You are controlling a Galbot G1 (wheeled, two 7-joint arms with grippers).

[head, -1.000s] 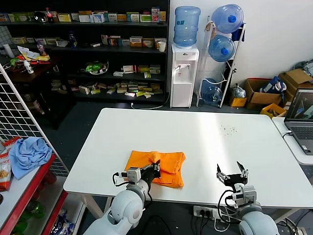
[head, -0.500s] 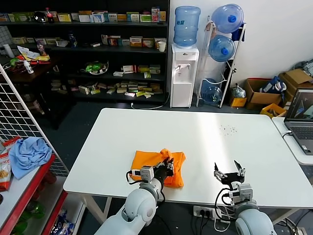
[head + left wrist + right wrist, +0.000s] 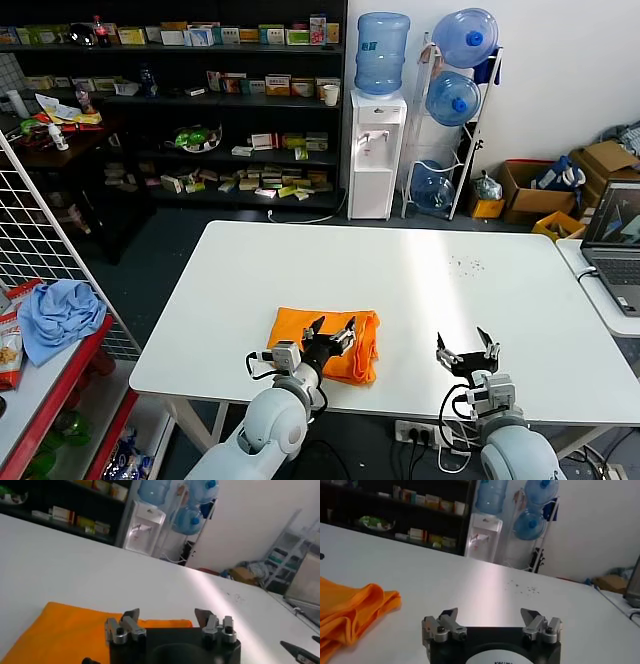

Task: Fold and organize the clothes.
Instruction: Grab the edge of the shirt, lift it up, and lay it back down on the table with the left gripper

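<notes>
Head view: we're seeing the orange T-shirt (image 3: pixel 330 341) lying folded near the table's (image 3: pixel 420 280) front edge, long axis running left-right. Left gripper (image 3: pixel 331 331) is hovering over the shirt, jaws spread, holding nothing. Right gripper (image 3: pixel 467 350) is idling beside the shirt, also spread and empty. Left is nearer.

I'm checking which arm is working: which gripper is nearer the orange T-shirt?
Left. The left gripper hangs open over the folded orange T-shirt; the right gripper is open over bare table, off to the shirt's right.
</notes>
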